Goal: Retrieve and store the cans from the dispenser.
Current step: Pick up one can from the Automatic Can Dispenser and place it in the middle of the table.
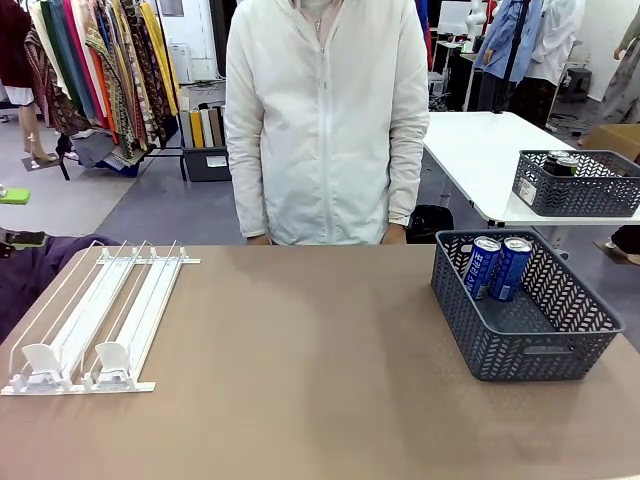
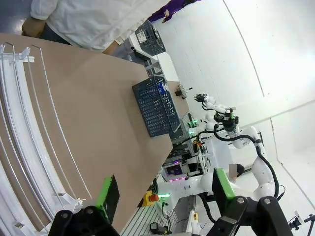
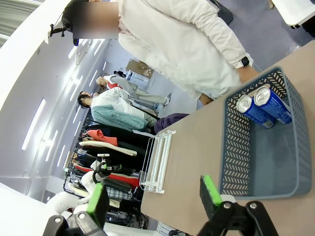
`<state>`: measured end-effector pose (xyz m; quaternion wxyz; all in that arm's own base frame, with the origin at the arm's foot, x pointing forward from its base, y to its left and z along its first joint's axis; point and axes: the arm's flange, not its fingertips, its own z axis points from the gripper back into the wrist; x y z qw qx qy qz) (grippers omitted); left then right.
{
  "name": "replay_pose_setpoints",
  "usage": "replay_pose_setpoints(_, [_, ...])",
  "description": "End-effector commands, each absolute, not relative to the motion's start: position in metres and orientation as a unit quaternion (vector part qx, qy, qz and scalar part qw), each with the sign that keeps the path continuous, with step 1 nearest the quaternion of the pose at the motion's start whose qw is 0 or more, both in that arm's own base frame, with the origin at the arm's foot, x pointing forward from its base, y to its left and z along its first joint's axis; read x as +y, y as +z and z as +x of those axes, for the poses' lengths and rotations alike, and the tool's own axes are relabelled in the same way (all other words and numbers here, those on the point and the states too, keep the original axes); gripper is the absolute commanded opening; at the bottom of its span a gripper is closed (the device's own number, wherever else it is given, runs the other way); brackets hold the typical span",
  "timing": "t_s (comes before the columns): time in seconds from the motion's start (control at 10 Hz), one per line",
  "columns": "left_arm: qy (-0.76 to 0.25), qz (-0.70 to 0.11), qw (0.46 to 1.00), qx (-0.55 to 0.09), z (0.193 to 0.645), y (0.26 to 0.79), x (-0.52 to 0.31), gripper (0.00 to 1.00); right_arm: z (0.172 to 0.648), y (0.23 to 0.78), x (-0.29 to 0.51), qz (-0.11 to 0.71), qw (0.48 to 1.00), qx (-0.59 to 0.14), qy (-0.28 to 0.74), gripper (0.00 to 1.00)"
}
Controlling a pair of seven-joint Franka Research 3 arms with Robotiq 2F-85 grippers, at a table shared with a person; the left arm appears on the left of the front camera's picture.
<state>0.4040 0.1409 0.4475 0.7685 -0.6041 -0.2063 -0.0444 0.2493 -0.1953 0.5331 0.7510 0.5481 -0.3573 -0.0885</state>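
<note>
Dispenser: lanes bare, table's left edge | two blue cans: in grey basket, right edge | left gripper: spread, holding nothing | right gripper: spread, holding nothing

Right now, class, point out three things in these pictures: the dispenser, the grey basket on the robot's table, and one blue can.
dispenser (image 1: pixel 70 345): front view, on a white sloped lane.
grey basket (image 1: pixel 527 357): front view, on its near wall.
blue can (image 1: pixel 511 270): front view, on its blue side.
</note>
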Motion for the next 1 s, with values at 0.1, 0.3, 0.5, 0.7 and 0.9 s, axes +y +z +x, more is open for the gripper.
replay_pose_setpoints(0.1, [-0.042,-0.601,0.773,-0.200,0.4006,0.4485,0.1418,1.00,0.2522,0.5353,-0.1938,0.555,0.740,-0.371,-0.083,1.00])
replay_pose_setpoints(0.3, [-0.042,-0.601,0.773,-0.200,0.4006,0.4485,0.1418,1.00,0.2522,0.5353,-0.1938,0.555,0.740,-0.371,-0.083,1.00])
replay_pose_setpoints(0.5, [-0.042,-0.601,0.773,-0.200,0.4006,0.4485,0.1418,1.00,0.2522,0.5353,-0.1938,0.555,0.740,-0.371,-0.083,1.00])
replay_pose_setpoints(0.7, [-0.042,-0.601,0.773,-0.200,0.4006,0.4485,0.1418,1.00,0.2522,0.5353,-0.1938,0.555,0.740,-0.371,-0.083,1.00])
replay_pose_setpoints(0.9, [-0.042,-0.601,0.773,-0.200,0.4006,0.4485,0.1418,1.00,0.2522,0.5353,-0.1938,0.555,0.740,-0.371,-0.083,1.00])
